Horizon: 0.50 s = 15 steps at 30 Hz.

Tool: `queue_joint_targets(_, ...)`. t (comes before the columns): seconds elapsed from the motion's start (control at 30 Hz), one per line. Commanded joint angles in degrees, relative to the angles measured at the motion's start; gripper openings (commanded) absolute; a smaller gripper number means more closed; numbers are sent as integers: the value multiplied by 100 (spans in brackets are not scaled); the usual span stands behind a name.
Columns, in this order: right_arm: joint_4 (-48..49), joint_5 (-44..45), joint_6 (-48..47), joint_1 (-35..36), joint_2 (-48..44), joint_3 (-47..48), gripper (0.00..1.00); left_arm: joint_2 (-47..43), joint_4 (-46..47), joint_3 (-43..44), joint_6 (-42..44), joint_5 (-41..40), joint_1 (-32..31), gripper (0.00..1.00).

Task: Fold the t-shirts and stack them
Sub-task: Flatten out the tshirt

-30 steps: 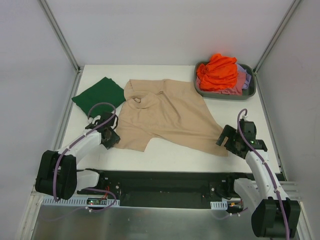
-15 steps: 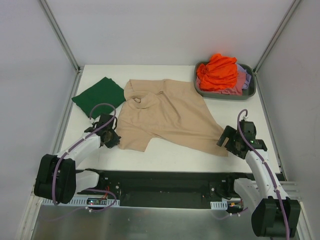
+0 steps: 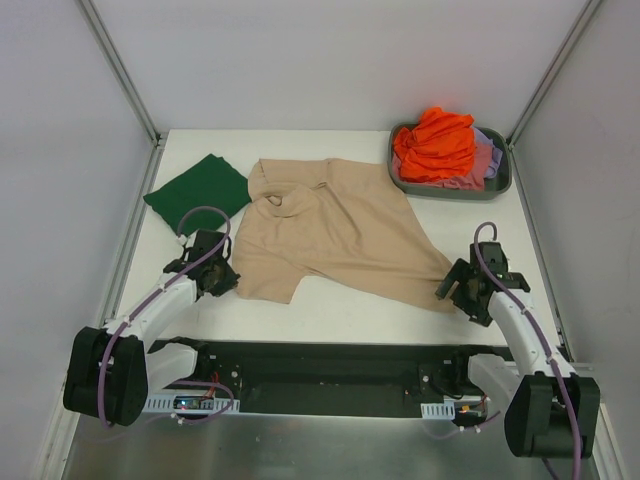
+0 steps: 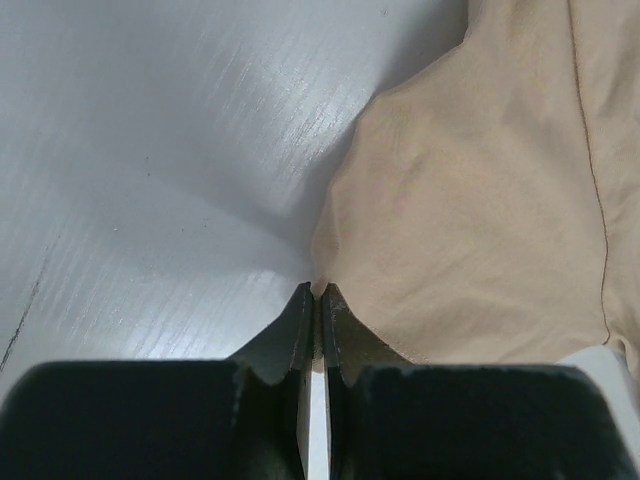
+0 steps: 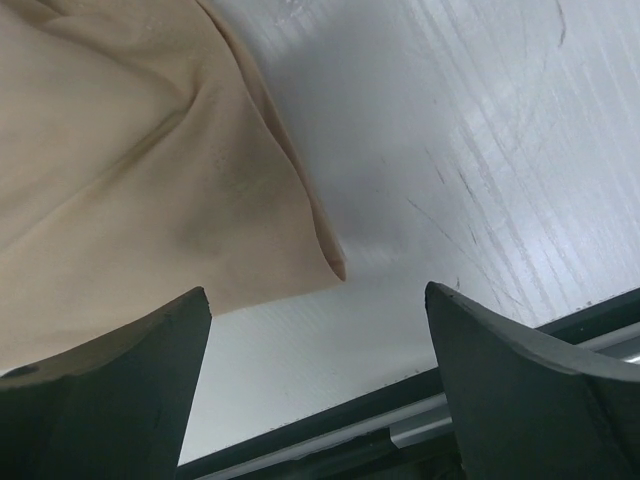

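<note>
The beige t-shirt (image 4: 470, 180) runs off both wrist views' edges

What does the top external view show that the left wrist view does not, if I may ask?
Only the top external view shows the dark green t-shirt, the grey tub holding the orange t-shirt, and the open right gripper. Only the left wrist view shows the left gripper closed, seemingly pinching a puckered cloth edge. Both show the beige t-shirt on the white table.

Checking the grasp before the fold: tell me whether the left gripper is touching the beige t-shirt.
Touching. The left wrist view shows the left gripper shut on the edge of the beige t-shirt, cloth tented to its tips.
</note>
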Motion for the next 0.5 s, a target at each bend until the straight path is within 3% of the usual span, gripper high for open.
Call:
queue_joint_targets(0.0, -180, 7, 197, 23, 189, -5, 86, -1, 21, 58, 209, 20, 34, 0)
queue_joint_targets(0.27, 31, -19, 311, -144, 356, -93, 59, 262, 65, 93, 218, -15, 34, 0)
queue_joint_targets(0.47, 233, -142, 302, -179, 559, -180, 53, 386, 74, 120, 218, -15, 25, 0)
